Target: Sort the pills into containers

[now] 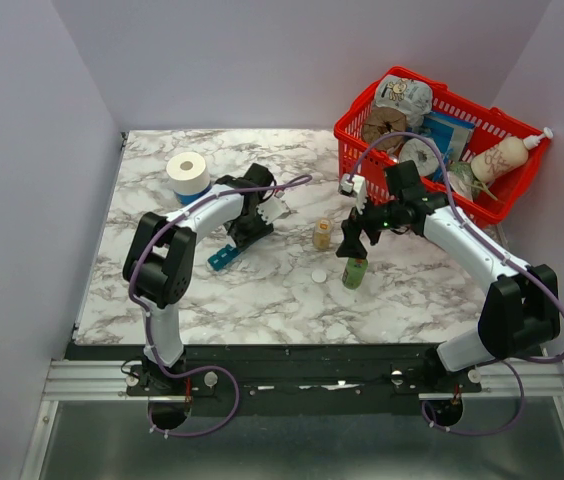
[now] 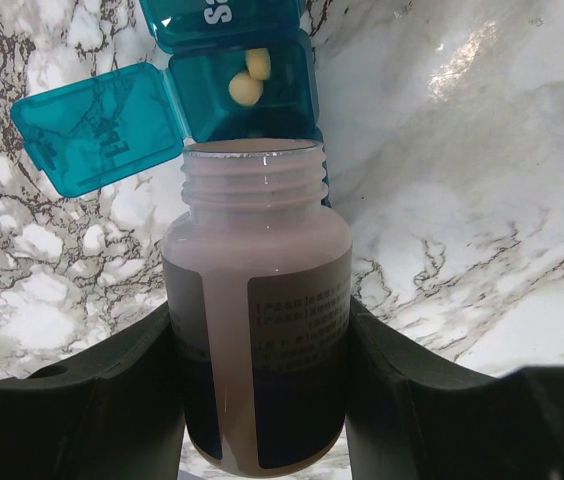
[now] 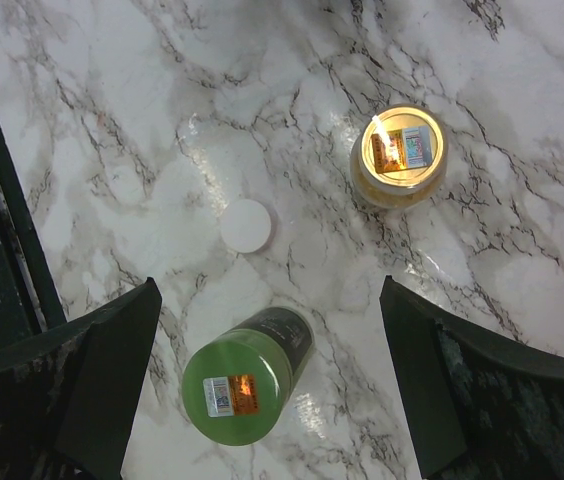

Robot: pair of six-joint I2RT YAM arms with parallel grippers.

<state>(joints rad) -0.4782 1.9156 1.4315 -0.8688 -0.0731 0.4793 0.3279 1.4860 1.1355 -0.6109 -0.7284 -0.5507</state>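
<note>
My left gripper (image 2: 258, 390) is shut on an uncapped white pill bottle (image 2: 256, 310), tipped with its mouth just over the teal-blue pill organiser (image 2: 242, 75). One compartment lid (image 2: 97, 125) stands open and two yellowish pills (image 2: 247, 80) lie in that compartment. In the top view the organiser (image 1: 225, 257) lies under the left gripper (image 1: 258, 222). My right gripper (image 3: 272, 380) is open and hovers above a green-capped bottle (image 3: 240, 385); it also shows in the top view (image 1: 354, 271). A yellow-capped bottle (image 3: 399, 155) and a loose white cap (image 3: 246, 224) stand nearby.
A red wire basket (image 1: 502, 185) with groceries stands at the back right. A roll of white tape on a blue base (image 1: 188, 175) stands at the back left. The yellow-capped bottle (image 1: 322, 235) and the white cap (image 1: 318, 275) sit mid-table between the arms.
</note>
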